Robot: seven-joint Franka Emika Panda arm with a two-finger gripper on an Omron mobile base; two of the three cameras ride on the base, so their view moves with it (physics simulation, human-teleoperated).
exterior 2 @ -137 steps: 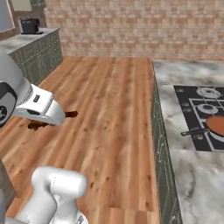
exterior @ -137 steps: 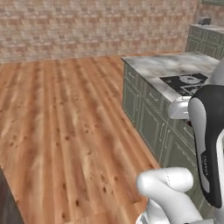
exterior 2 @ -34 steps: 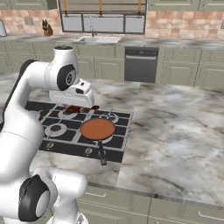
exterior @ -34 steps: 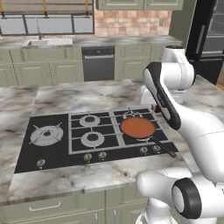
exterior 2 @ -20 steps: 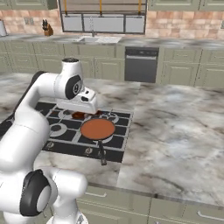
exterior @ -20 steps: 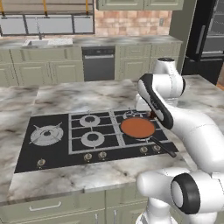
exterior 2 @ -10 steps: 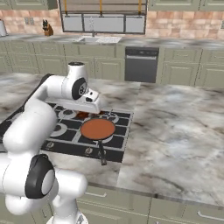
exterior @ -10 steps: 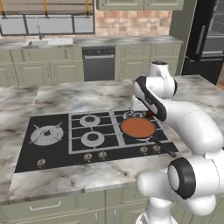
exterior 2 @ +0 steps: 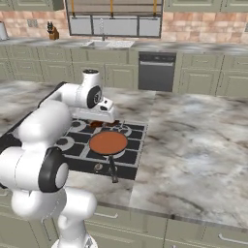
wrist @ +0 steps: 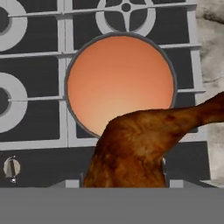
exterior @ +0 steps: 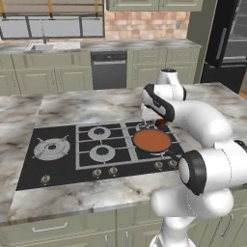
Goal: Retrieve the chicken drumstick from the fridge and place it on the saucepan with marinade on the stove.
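Hand (exterior 2: pixel 102 121) clamped on chicken drumstick (wrist: pixel 140 144), above saucepan (wrist: pixel 120 83) edge.

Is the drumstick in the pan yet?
Out. The drumstick hangs in the jaws above the pan's near rim; orange surface bare.

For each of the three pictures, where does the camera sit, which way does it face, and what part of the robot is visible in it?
Left base view: behind the arm's left, facing the stove; the arm rises lower right.
Right base view: behind its right, facing the same stove; the arm rises lower left.
Hand view: on the hand, looking down on the saucepan with marinade, the chicken drumstick in front.
Shared: both base views show the saucepan, the hand beside it, the dishwasher and sink.
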